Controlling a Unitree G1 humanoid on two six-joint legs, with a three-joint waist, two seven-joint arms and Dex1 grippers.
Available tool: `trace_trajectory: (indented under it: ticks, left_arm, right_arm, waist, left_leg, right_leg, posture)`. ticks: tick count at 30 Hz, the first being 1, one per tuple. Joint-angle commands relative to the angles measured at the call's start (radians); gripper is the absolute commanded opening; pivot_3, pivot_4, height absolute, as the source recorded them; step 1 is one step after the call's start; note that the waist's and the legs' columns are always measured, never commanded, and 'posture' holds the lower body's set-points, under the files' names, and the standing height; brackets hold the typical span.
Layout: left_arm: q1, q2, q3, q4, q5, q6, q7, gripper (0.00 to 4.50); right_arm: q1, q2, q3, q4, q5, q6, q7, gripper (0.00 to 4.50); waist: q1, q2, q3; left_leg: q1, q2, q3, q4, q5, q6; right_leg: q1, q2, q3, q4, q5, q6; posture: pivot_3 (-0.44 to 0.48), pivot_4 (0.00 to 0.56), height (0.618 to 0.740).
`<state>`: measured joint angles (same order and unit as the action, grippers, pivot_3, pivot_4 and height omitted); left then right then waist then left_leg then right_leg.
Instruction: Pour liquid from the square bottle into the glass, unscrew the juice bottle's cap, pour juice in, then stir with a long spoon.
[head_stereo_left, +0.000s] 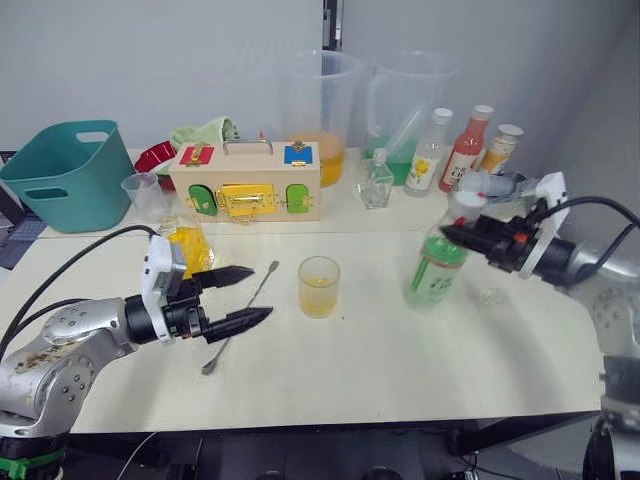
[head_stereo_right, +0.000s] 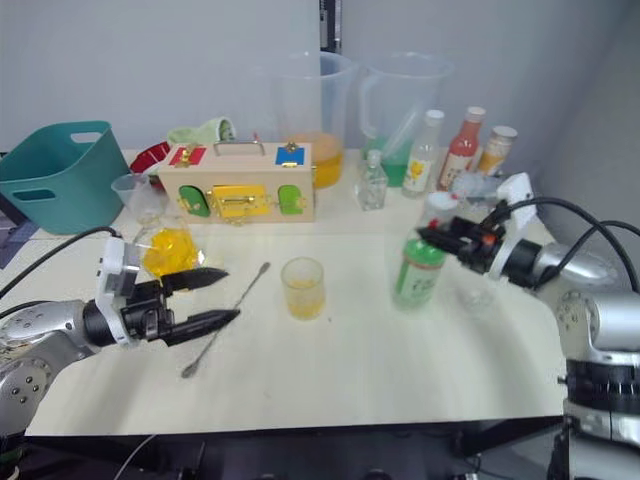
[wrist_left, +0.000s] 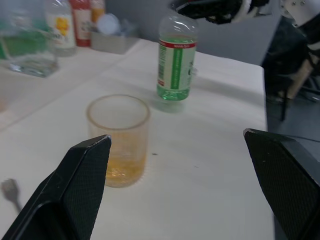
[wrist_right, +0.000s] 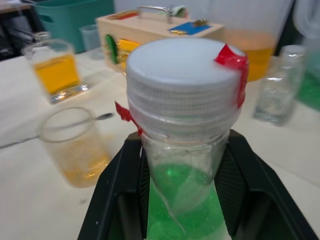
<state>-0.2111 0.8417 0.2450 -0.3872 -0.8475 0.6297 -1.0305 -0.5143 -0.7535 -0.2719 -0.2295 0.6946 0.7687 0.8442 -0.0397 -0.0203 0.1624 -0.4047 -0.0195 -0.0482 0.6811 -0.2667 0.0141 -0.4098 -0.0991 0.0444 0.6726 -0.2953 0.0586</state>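
At centre right of the head view, the juice bottle (head_stereo_left: 436, 268) is held just off the table (head_stereo_left: 400, 370), and the right gripper (head_stereo_left: 447, 232) has its jaws closed on the neck just under the white cap (wrist_right: 182, 75). The left gripper (head_stereo_left: 258, 292) hovers at lower left with jaws wide and empty, the spoon (head_stereo_left: 240, 316) lying under them. The glass (head_stereo_left: 319, 286) stands at centre between the grippers, a little yellow liquid (wrist_left: 120, 170) in it, and the square bottle (head_stereo_left: 187, 243) stands behind the left gripper.

Glass (head_stereo_left: 319, 286) mid-table, spoon (head_stereo_left: 240, 318) just left of it, square bottle (head_stereo_left: 187, 247) further left. Juice bottle (head_stereo_left: 437, 264) to the right. Behind: box (head_stereo_left: 246, 180), jugs (head_stereo_left: 318, 115), probably three bottles (head_stereo_left: 466, 147).
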Motion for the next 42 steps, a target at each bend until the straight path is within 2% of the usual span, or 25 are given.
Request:
trace_trajectory:
  ticks: [1,6,14,19,21,25,27,32,34,38,42]
  left_arm:
    - [-0.033,0.028,-0.015,0.021,0.005,-0.012,-0.068,4.50]
    - [-0.080,0.028,-0.044,0.055,0.026,-0.012,-0.093,4.50]
    - [-0.010,0.032,-0.008,-0.011,0.037,-0.010,-0.064,4.50]
    - [-0.011,0.022,0.008,-0.028,0.044,0.018,0.026,4.50]
    - [0.004,0.024,0.025,-0.049,0.027,0.031,0.046,4.50]
    - [0.021,0.049,0.052,-0.058,0.021,0.038,0.045,4.50]
    - [0.030,0.066,0.063,-0.051,0.020,0.033,0.025,4.50]
    - [0.008,0.057,0.046,-0.026,0.032,0.014,0.030,4.50]
    - [-0.015,0.047,0.040,-0.016,0.021,0.023,0.036,4.50]
    - [-0.034,0.057,0.041,-0.017,-0.016,0.050,0.010,4.50]
    - [-0.030,0.077,0.048,-0.051,-0.058,0.084,-0.004,4.50]
  right_arm:
    - [0.025,0.021,-0.040,-0.223,0.145,0.063,-0.057,1.26]
    - [0.018,0.121,0.093,-0.370,0.162,0.057,-0.146,1.26]
    - [0.047,0.200,0.297,-0.443,0.052,0.002,-0.205,1.26]
    - [0.100,0.193,0.412,-0.444,-0.086,-0.094,-0.183,1.26]
    - [0.145,0.176,0.445,-0.436,-0.094,-0.119,-0.129,1.26]
    - [0.203,0.158,0.436,-0.395,-0.108,-0.183,-0.069,1.26]
    - [0.201,0.147,0.419,-0.375,-0.094,-0.196,-0.037,2.30]
    - [0.115,0.101,0.344,-0.282,-0.016,-0.178,0.066,3.98]
    - [0.083,0.077,0.324,-0.251,0.013,-0.167,0.113,4.48]
    - [0.005,-0.007,0.287,-0.154,0.048,-0.157,0.265,4.48]
    - [-0.098,-0.076,0.332,0.003,-0.030,-0.254,0.462,4.48]
  waist:
    - [0.002,0.000,0.000]
    - [0.003,0.000,0.000]
    - [0.004,0.000,0.000]
    - [0.005,0.000,0.000]
    - [0.004,-0.001,0.000]
    - [0.003,-0.001,0.000]
    - [0.003,-0.001,0.000]
    - [0.005,-0.001,0.000]
    - [0.007,-0.001,0.000]
    - [0.010,-0.001,0.000]
    - [0.014,-0.001,0.000]
  left_leg:
    - [0.000,0.000,0.000,0.000,0.000,0.000]
    - [0.001,0.000,-0.001,0.000,0.000,0.000]
    - [0.001,-0.001,-0.001,0.000,0.000,-0.001]
    - [0.001,-0.001,-0.002,0.001,0.000,-0.001]
    - [0.001,-0.001,-0.002,0.001,0.000,-0.001]
    - [0.007,-0.001,-0.002,0.000,0.000,0.000]
    - [0.007,-0.001,-0.002,0.000,0.000,-0.001]
    - [0.008,-0.001,-0.002,0.000,0.000,0.000]
    - [0.007,-0.001,-0.002,0.000,0.000,-0.001]
    - [0.006,0.000,-0.002,0.000,0.000,0.000]
    - [0.006,0.000,-0.001,0.000,0.000,0.000]
  right_leg:
    - [0.000,0.000,0.000,0.000,0.000,0.000]
    - [0.001,0.000,-0.001,0.000,0.000,0.000]
    - [0.000,0.000,-0.001,0.002,0.000,0.000]
    - [0.000,0.000,-0.001,0.002,0.000,0.000]
    - [0.001,0.000,-0.001,0.002,0.000,0.000]
    - [0.005,0.001,-0.001,0.000,0.000,0.000]
    - [0.005,0.001,-0.001,-0.002,0.000,0.000]
    - [0.007,0.001,-0.001,-0.006,0.000,0.000]
    - [0.006,0.000,-0.001,-0.006,0.000,0.000]
    - [0.006,0.001,-0.001,-0.007,0.000,0.000]
    - [0.006,0.001,-0.001,-0.007,0.000,0.000]
  posture:
    - [0.000,0.150,0.740]
    - [0.000,0.150,0.740]
    - [0.000,0.150,0.740]
    - [0.000,0.150,0.740]
    - [0.000,0.150,0.740]
    - [0.000,0.150,0.740]
    - [0.000,0.150,0.740]
    - [0.000,0.150,0.740]
    - [0.000,0.150,0.740]
    - [0.000,0.150,0.740]
    - [0.000,0.150,0.740]
